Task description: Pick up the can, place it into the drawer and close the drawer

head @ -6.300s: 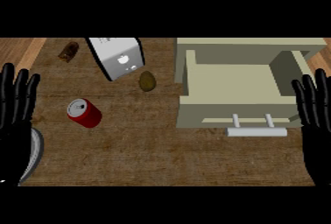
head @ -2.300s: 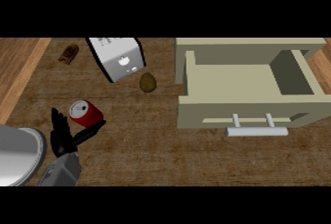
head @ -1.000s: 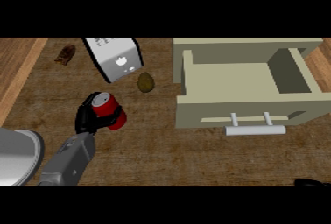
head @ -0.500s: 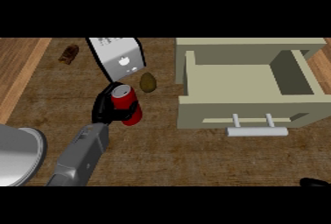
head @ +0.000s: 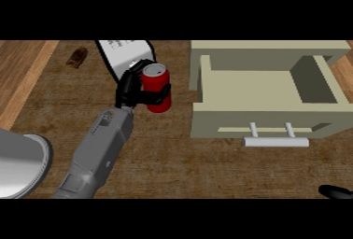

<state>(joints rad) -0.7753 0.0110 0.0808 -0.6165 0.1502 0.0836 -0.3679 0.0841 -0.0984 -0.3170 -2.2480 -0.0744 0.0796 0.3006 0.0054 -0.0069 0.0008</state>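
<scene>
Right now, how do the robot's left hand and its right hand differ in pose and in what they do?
The left hand is well into the head view, raised over the counter; the right hand shows only as a small black part at the lower right edge. The left hand is curled round the red can, to the left of the open drawer; the right hand holds nothing visible, and its pose cannot be told. Both hands are black.

No text could be read anywhere; the white box at the far left bore dark marks too small to make out.
</scene>
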